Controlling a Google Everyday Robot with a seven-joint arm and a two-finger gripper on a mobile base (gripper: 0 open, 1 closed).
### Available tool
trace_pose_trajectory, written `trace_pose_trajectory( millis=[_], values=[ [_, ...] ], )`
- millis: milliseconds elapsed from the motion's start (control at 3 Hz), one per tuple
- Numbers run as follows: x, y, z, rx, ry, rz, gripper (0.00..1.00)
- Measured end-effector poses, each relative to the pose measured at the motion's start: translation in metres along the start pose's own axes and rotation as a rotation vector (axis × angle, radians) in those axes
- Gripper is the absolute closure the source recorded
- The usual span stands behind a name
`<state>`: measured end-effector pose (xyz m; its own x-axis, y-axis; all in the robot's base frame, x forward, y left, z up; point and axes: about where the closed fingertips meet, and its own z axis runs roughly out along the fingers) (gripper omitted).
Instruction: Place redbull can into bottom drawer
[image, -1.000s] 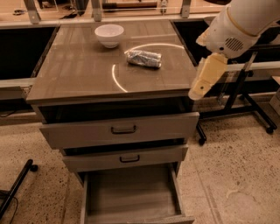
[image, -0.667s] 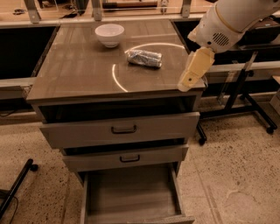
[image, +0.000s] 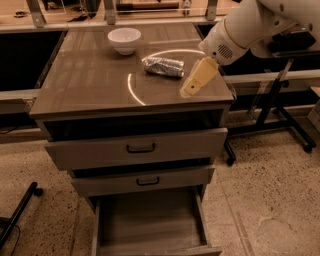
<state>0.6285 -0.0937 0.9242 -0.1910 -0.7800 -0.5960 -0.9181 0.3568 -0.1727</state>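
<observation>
Gripper (image: 190, 88) low over right front of surface (image: 85, 82); spread or pressed together, cannot tell. Redbull can (image: 164, 66) on its side, just left of gripper, apart. Bottom drawer (image: 150, 222) open, well below-left.

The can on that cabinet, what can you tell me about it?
The can is small, slim, shiny silver metal with darker bluish patches. It lies on its side on the cabinet top, its length running left to right, in front and right of the white bowl and apart from it. Only the top touches it. The gripper hangs just right of it, seemingly clear of it.
</observation>
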Motion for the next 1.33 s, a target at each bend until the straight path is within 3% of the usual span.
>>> trace_pose_trajectory(
  millis=[667,1333],
  values=[
    [-0.003,-0.017,0.018,-0.007,-0.034,-0.002,0.00],
    [-0.010,-0.065,0.063,0.004,-0.022,0.007,0.00]
  ],
)
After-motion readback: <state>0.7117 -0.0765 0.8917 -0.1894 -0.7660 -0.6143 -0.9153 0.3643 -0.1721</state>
